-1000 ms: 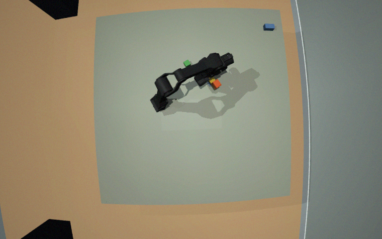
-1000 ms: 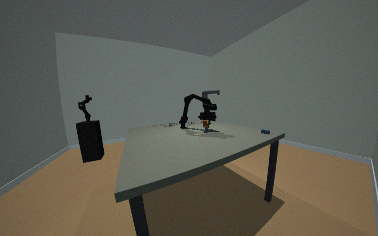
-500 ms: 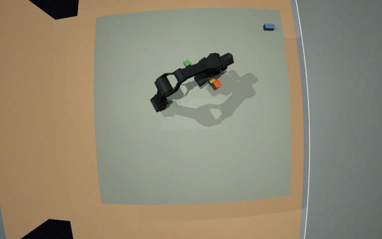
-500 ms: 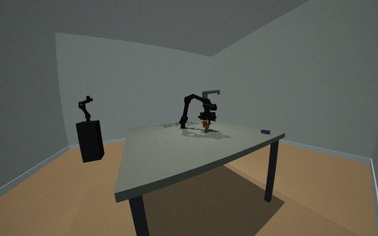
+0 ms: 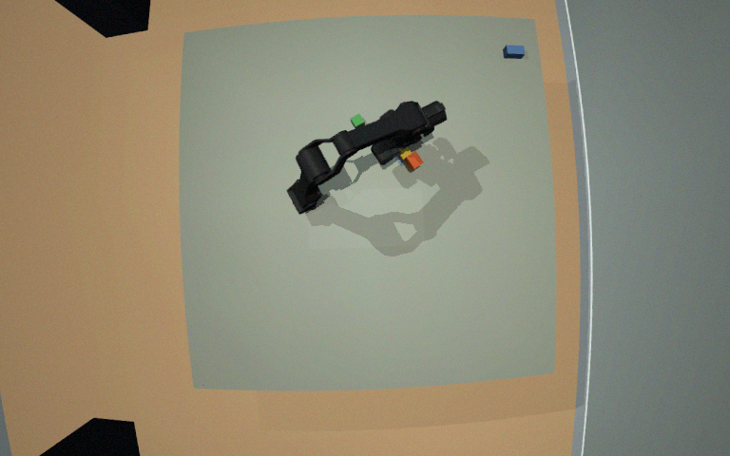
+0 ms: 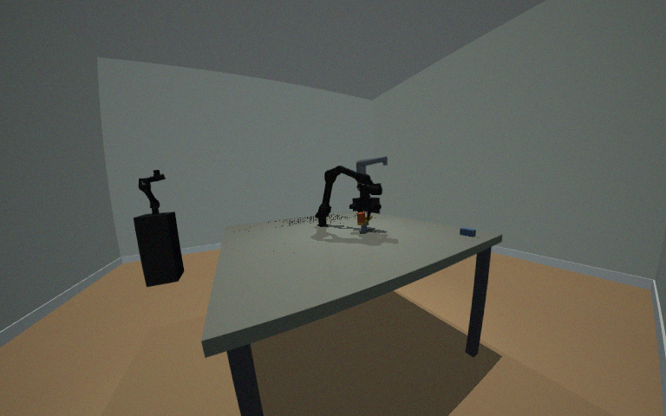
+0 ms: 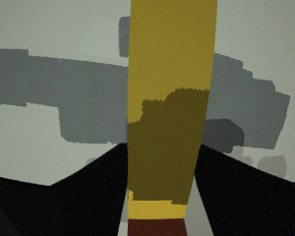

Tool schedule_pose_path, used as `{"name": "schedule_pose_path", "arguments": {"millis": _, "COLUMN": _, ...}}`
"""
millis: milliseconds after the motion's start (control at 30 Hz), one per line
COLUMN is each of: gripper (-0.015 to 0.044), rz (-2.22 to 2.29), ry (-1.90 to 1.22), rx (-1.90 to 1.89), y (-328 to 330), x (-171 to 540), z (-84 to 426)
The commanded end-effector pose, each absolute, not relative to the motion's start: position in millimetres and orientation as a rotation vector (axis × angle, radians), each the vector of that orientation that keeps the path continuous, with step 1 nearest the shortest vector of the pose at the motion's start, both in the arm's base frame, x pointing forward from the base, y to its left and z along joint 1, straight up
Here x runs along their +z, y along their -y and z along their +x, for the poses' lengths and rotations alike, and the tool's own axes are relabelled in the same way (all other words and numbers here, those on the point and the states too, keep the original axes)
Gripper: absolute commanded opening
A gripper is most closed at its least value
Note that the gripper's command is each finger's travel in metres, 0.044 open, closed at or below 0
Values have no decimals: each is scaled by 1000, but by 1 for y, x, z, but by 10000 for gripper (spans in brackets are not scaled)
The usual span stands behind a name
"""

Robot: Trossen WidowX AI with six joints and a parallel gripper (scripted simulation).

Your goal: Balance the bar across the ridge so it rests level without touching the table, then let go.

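A yellow bar (image 5: pixel 406 153) (image 6: pixel 368 219) (image 7: pixel 171 54) carries an orange-red block (image 5: pixel 413 161) (image 6: pixel 361 217) (image 7: pixel 157 227) at one end. My gripper (image 7: pixel 161 152) (image 6: pixel 366 214) is shut on the bar, with one black finger on each side of it. The bar is held above the table. The blue ridge (image 6: pixel 362 230) stands under the bar in the exterior view, and only a sliver of it shows beside the bar in the top view. I cannot tell whether the bar touches the ridge. The bar's far end is outside the wrist view.
A small green cube (image 5: pixel 357 120) shows beside the arm in the top view. A blue block (image 5: pixel 513 51) (image 6: pixel 467 232) lies near a corner of the table (image 5: pixel 278 322) (image 6: pixel 275 289). The arm's shadow falls across the tabletop around the bar.
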State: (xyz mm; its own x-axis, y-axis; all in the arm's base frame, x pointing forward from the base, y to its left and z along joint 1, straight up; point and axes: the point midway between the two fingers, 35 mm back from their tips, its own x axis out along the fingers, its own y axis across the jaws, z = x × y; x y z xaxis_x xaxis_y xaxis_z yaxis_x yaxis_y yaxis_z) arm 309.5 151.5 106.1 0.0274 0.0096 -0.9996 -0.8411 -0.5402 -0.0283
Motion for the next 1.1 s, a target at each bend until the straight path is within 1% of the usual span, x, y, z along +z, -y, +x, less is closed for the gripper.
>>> {"name": "schedule_pose_path", "arguments": {"millis": 0, "gripper": 0, "rz": -1627, "ry": -855, "rx": 1596, "y": -152, "x": 106, "z": 309}}
{"name": "schedule_pose_path", "arguments": {"millis": 1067, "gripper": 0, "rz": -1627, "ry": -855, "rx": 1596, "y": -152, "x": 103, "z": 309}}
